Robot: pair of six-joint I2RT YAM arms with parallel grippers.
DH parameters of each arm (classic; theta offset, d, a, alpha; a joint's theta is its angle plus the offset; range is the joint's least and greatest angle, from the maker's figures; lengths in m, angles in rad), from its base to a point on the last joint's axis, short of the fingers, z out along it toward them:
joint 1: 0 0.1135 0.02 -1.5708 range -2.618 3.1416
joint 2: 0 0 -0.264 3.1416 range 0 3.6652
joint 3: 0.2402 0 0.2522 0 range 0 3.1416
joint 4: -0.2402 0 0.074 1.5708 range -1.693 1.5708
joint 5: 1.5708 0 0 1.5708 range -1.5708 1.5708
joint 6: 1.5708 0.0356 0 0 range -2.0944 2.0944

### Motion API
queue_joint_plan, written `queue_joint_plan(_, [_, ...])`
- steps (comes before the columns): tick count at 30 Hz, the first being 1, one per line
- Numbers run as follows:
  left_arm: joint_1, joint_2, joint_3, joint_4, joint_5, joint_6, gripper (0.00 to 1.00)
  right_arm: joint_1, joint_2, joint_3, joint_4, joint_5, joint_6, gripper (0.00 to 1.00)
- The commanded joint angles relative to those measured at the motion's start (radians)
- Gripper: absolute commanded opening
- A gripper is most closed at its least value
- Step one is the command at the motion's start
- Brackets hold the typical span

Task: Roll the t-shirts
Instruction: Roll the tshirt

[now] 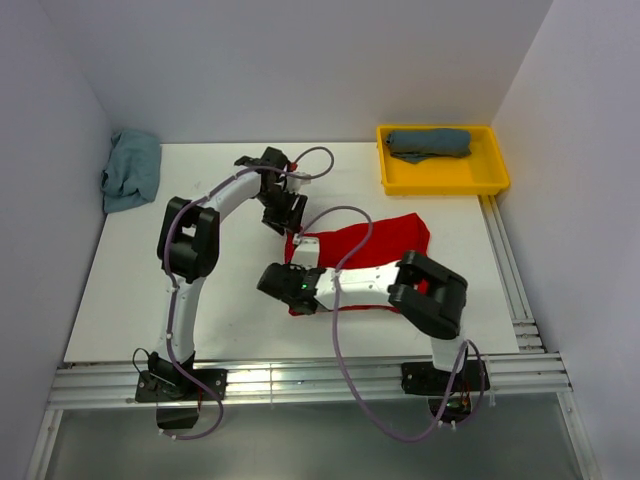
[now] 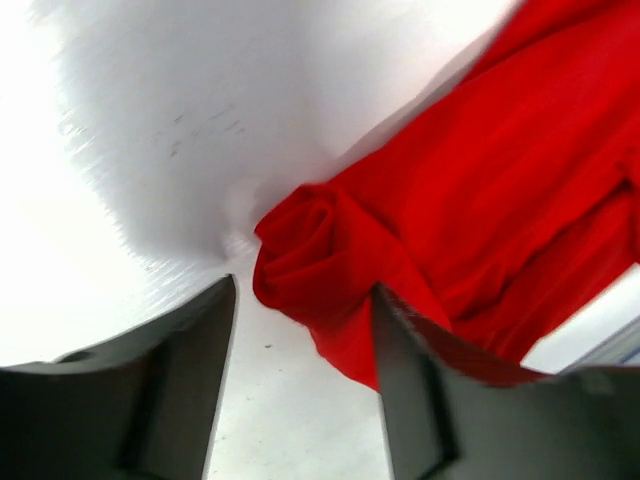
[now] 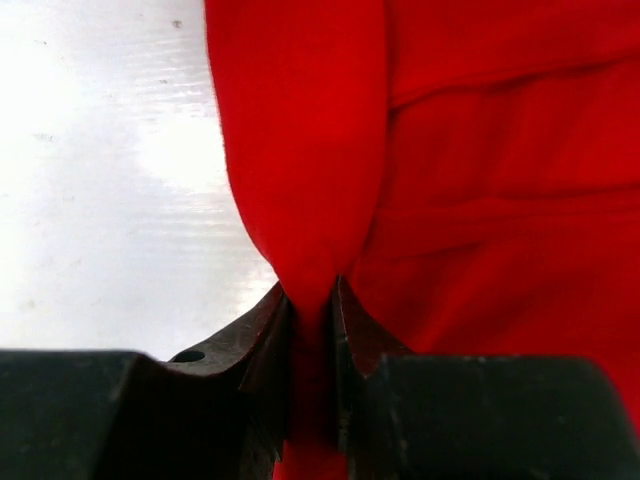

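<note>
One red t-shirt [image 1: 395, 240], one teal t-shirt [image 1: 132, 170], one blue-grey t-shirt [image 1: 430, 143].

Walls: I see plain pale grey panels [image 1: 300, 70] closing in the back and both sides.
Table: white top [image 1: 130, 300], evenly lit, glaring in my wrist views.
Rails: aluminium extrusions [image 1: 300, 390] along its near and right edges.

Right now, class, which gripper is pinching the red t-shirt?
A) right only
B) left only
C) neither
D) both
A: the right wrist view shows the right gripper clamped on a fold of the red t-shirt, while the left gripper stands open, gripping nothing.
</note>
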Motion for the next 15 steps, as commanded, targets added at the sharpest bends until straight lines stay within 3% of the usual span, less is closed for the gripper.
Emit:
queue_joint_plan(1, [0.016,-0.072,0.058,0.009,0.095,0.042,0.63,-0.027,-0.133,-0.145,0.239,-0.115,0.076,0.17])
queue_joint_plan(3, [0.029,-0.102,0.060,0.017,0.156,0.051,0.67,-0.061,-0.176,-0.252,0.336,-0.180,0.093,0.17])
queue_joint_plan(8, [0.104,-0.148,0.008,0.042,0.310,0.060,0.71,-0.151,-0.271,-0.490,0.762,-0.346,0.187,0.15])
queue_joint_plan(15, [0.177,-0.194,-0.190,0.140,0.457,0.108,0.72,-0.228,-0.187,-0.690,1.243,-0.500,0.357,0.14])
